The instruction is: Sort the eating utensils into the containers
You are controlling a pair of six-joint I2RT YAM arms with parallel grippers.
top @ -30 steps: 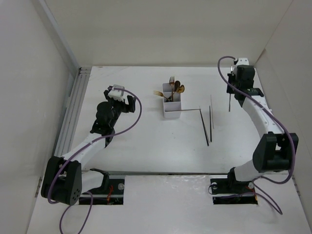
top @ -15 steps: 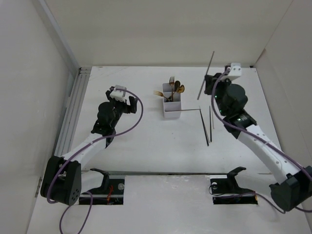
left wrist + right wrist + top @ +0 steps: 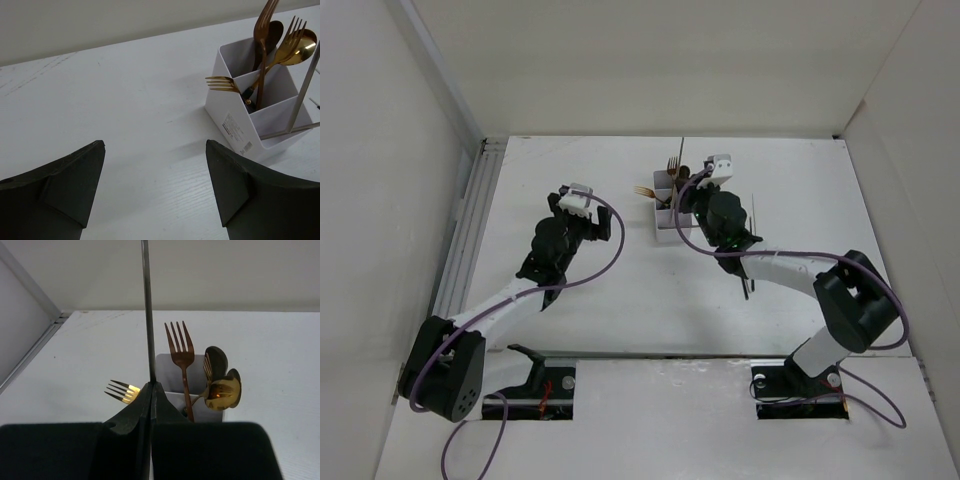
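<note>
The white three-compartment box (image 3: 669,226) stands at the table's middle, with gold and copper forks and spoons (image 3: 677,178) in its far two compartments. My right gripper (image 3: 691,197) is right beside the box, shut on a thin dark chopstick (image 3: 682,150) that points upward. In the right wrist view the fingers (image 3: 142,405) pinch the chopstick (image 3: 146,310) before the box (image 3: 167,365). Dark chopsticks (image 3: 743,275) lie on the table right of the box, partly hidden by the arm. My left gripper (image 3: 599,222) is open and empty, left of the box (image 3: 235,125).
A silvery chopstick (image 3: 286,131) sticks out sideways from the box's near compartment. A gold fork (image 3: 222,83) juts out of the box to the left. White walls enclose the table, with a metal rail (image 3: 470,225) along its left edge.
My right arm has swung from the table's far right over to the box, carrying the chopstick and turning it upright. My left gripper has shifted slightly right, toward the box.
</note>
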